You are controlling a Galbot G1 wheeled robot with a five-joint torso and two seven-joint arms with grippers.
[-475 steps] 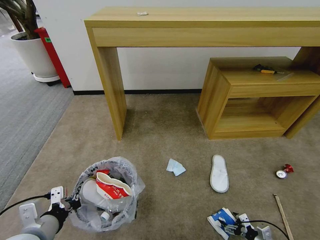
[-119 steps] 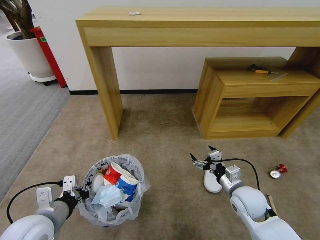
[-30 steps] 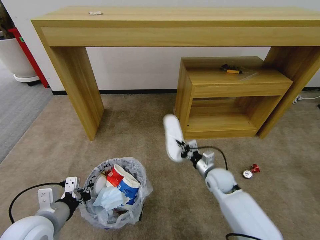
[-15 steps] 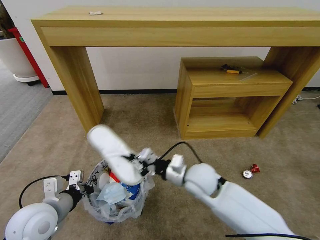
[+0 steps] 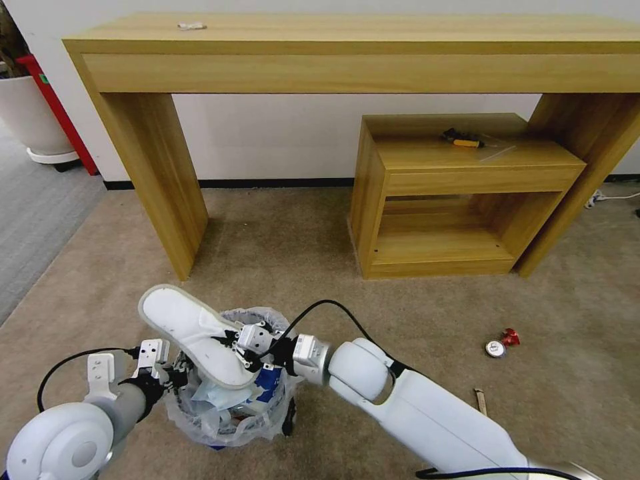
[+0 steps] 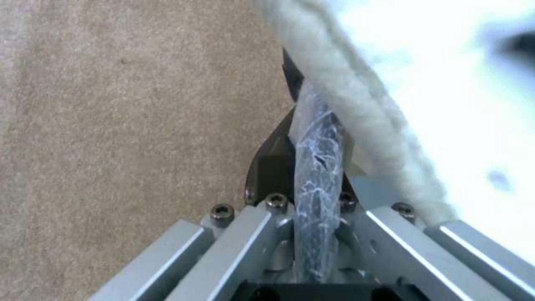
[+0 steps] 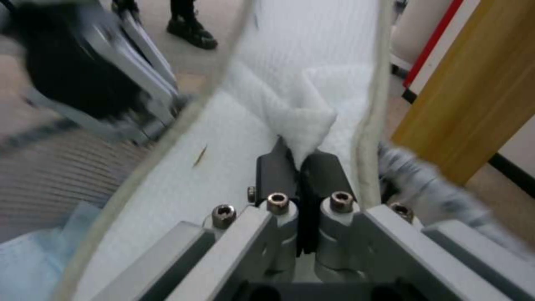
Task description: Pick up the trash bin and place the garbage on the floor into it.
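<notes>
The right pincer (image 5: 235, 347), clamped on a pinch of the upper fabric of a flat white cloth slipper (image 5: 193, 333), has swung from the open carpet across to the small round black trash bin (image 5: 230, 407) lined with a translucent white printed plastic bag. Half a second earlier the slipper was held higher and tilted above the bin; it now lies lower, its nearer end over the mouth and its far end projecting past the rim toward the left arm. The right wrist view shows the jaws closed tight on a fold of the white fabric.

The left pincer (image 5: 175, 379) keeps its hold on the bin's rim, closed over the bag's edge (image 6: 315, 167). The bin, at lower left in the head view, is already heaped with a pale blue tissue (image 5: 217, 393) and a blue paper cup (image 5: 268, 383).

By judgement, the slipper is at the point of release; being longer than the mouth is wide, it may rest across the heap rather than sink in.

The floor (image 5: 320, 253) is flat beige-tan short-pile carpet. On it, well apart to the right, lie a crushed red can (image 5: 501, 343) and a wooden stick (image 5: 479, 400). Behind stand a long light-wood bench (image 5: 333, 47) against a white wall and a low wooden shelf unit (image 5: 460, 193). Grey ribbed carpet (image 5: 33, 227) and a white plant pot (image 5: 27, 120) lie to the left.
</notes>
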